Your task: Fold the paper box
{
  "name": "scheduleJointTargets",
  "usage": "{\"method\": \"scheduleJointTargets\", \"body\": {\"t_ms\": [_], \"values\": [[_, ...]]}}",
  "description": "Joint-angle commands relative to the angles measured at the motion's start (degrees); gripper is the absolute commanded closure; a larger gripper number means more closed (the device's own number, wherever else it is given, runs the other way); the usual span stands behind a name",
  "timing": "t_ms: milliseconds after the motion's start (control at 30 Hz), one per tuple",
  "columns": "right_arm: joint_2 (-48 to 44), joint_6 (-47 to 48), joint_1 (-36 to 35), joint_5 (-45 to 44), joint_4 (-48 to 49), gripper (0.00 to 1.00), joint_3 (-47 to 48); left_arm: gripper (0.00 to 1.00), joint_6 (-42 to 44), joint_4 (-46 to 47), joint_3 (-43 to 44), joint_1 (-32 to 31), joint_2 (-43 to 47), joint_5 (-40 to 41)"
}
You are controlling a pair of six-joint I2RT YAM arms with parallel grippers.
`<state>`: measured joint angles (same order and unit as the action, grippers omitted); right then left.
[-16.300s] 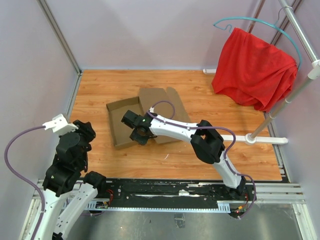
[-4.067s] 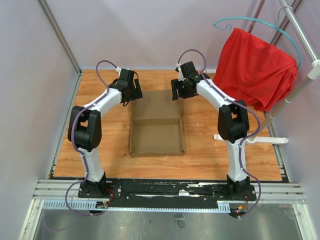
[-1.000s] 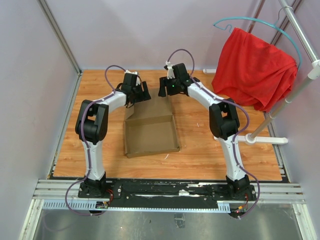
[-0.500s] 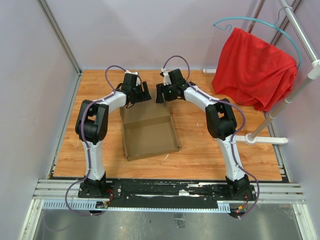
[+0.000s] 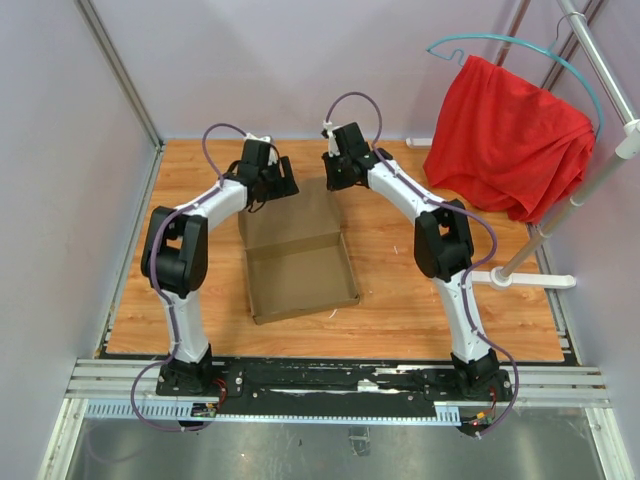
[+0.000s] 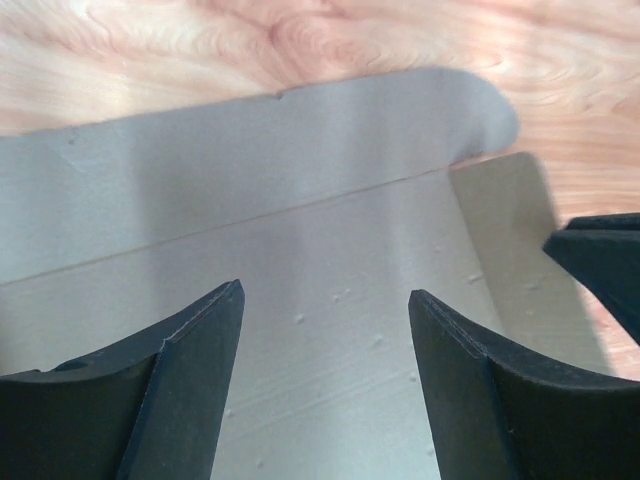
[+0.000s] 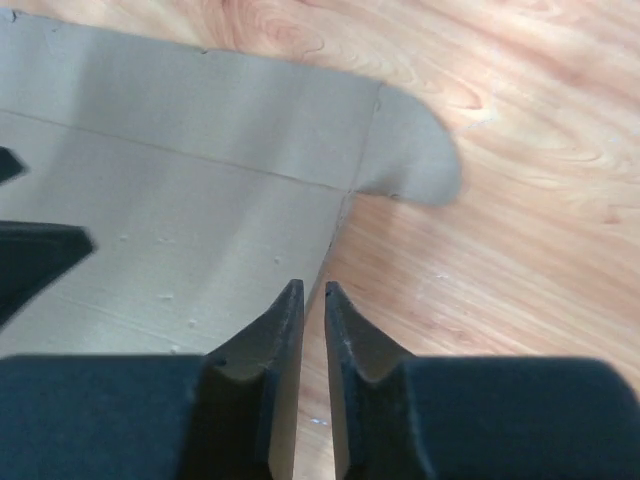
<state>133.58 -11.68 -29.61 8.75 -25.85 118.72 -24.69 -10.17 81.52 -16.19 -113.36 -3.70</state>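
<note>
Top external: two arms reach from 6 o'clock over the wood-grain bench point(image 5: 200, 300) to its far half.
Cloth point(image 5: 505, 140): red, draped on a teal hanger point(image 5: 500, 45) at 2 o'clock, over the bench's far right corner.
Box point(image 5: 300, 275): brown cardboard at mid-bench, slightly skewed. It forms a shallow open tray with its walls standing, and the lid panel lies flat toward 12 o'clock.
Tab point(image 7: 410, 150): rounded, at the lid's 1 o'clock corner, flat on the wood.
Left end effector point(image 6: 325, 300): at the lid's 11 o'clock corner, released, with its fingers wide apart over the lid panel. Whether they touch the cardboard cannot be told.
Right end effector point(image 7: 308, 295): at the lid's 1 o'clock side, clenched. Only a slit is left between the fingers, and the lid's side edge runs into that slit.
</note>
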Motion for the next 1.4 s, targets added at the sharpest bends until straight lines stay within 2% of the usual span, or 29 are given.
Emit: {"method": "scheduleJointTargets", "body": {"t_ms": [0, 67, 167, 233, 300, 333, 367, 433, 633, 1067, 1167, 1200, 1267, 1367], "values": [[0.7, 0.19, -0.45, -5.27, -6.41, 0.89, 3.52, 0.27, 0.4, -1.28, -0.36, -0.25, 7.99, 2.99], [0.4, -0.03, -0.37, -5.49, -7.06, 0.93, 3.87, 0.27, 0.72, -2.39, -0.34, -0.25, 10.49, 4.01], [0.2, 0.05, -0.35, -4.92, -8.14, 0.92, 4.64, 0.26, 0.96, -5.17, 0.02, -0.25, 13.52, 6.58], [0.35, 0.15, -0.37, -4.53, -9.2, 0.84, 5.59, 0.26, 0.87, -6.47, -0.41, -0.25, 15.6, 8.15], [0.11, 0.03, -0.36, -4.67, -9.72, 0.6, 5.9, 0.26, 0.45, -7.31, -1.5, -0.25, 17.81, 9.49], [-0.07, -0.08, -0.37, -4.71, -9.82, 0.52, 5.87, 0.26, 0.31, -7.28, -2.25, -0.25, 19.07, 9.8], [-0.19, -0.14, -0.37, -4.71, -9.85, 0.49, 5.95, 0.25, 0.18, -6.94, -3.4, -0.25, 20.3, 10.19], [0.17, -0.05, -0.35, -4.69, -10.39, 0.46, 6.93, 0.25, 0.05, -6.35, -5.63, -0.25, 22.49, 10.72], [3.51, -0.07, -0.37, -2.49, -12.92, 0.44, 11.18, 0.25, 0.19, -7.35, -7.67, -0.23, 25.05, 12.84], [9.26, -1.23, -0.37, 0.73, -13.09, 0.56, 15.78, 0.23, 0.16, -9.55, -10.48, -0.25, 27.93, 17.14], [9.35, -1.08, -0.34, 1.28, -13.05, 0.71, 15.67, 0.23, 0.07, -9.6, -10.91, -0.25, 27.99, 17.24], [9.37, -1.2, -0.36, 1.3, -13.14, 0.83, 15.66, 0.23, 0.0, -9.58, -11.1, -0.23, 28.03, 17.22], [9.35, -1.27, -0.36, 0.78, -13.24, 0.97, 15.65, 0.23, -0.14, -9.68, -11.48, -0.25, 28.21, 17.64], [7.83, -1.17, -0.37, -0.96, -12.35, 0.99, 14.03, 0.22, -0.39, -9.25, -12.03, -0.25, 28.65, 17.7]]}}
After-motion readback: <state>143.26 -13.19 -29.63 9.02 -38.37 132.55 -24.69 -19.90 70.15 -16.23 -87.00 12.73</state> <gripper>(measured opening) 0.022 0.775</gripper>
